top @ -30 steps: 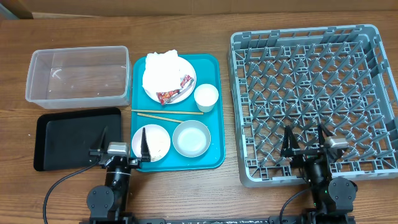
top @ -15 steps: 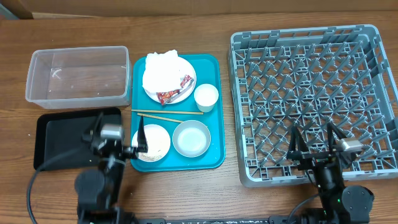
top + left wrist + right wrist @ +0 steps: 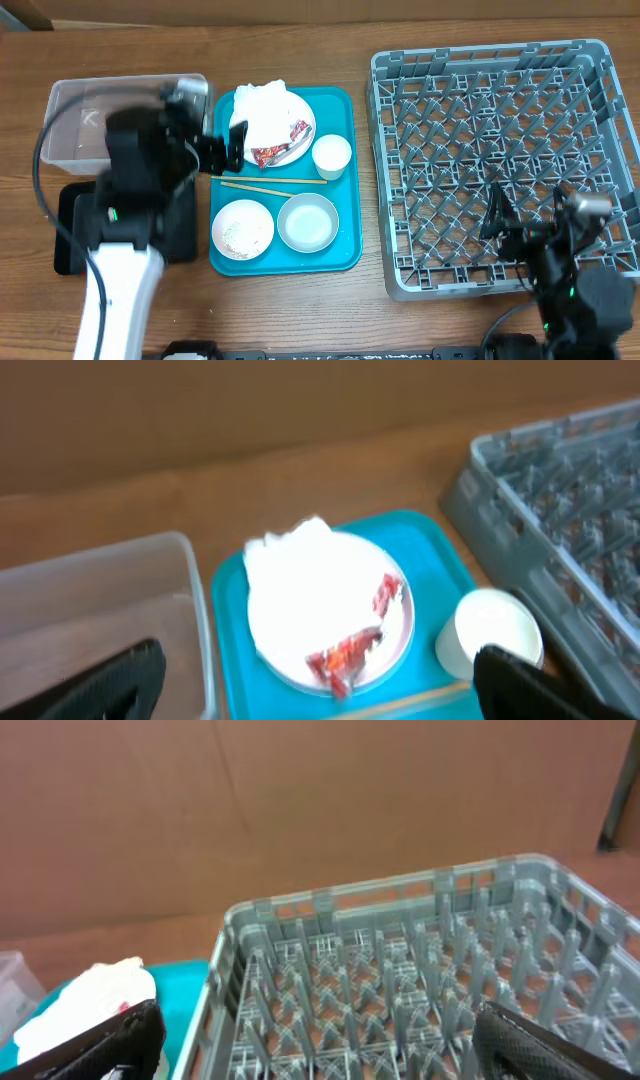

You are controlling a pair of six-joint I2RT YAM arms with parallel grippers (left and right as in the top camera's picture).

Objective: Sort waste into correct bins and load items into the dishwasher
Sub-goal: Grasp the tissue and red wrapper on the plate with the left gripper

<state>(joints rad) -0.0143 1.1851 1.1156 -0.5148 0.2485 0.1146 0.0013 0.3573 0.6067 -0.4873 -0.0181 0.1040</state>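
The pinkish plate [image 3: 300, 118] at the back of the teal tray holds the crumpled napkin [image 3: 260, 108] and the red wrapper [image 3: 281, 150]. The cup [image 3: 332, 155], chopsticks [image 3: 268, 183], a bowl with rice grains [image 3: 243, 228] and an empty bowl [image 3: 308, 221] are on the same tray. My left gripper [image 3: 222, 150] hovers open at the plate's left; its wrist view shows the plate [image 3: 395, 622], napkin [image 3: 300, 565], wrapper [image 3: 350, 650] and cup [image 3: 490, 632] between the open fingers [image 3: 315, 695]. My right gripper [image 3: 540, 225] is open over the grey dish rack [image 3: 500, 140], which is empty [image 3: 400, 970].
The clear tub [image 3: 90, 135] stands at the back left, partly under my left arm, with the black tray [image 3: 72, 228] in front of it. The teal tray [image 3: 340, 255] lies between the bins and the rack. Bare wooden table lies along the front.
My left arm has lifted from the table's front and swung back to the plate's left side. My right gripper has risen and shifted slightly right over the rack's front.
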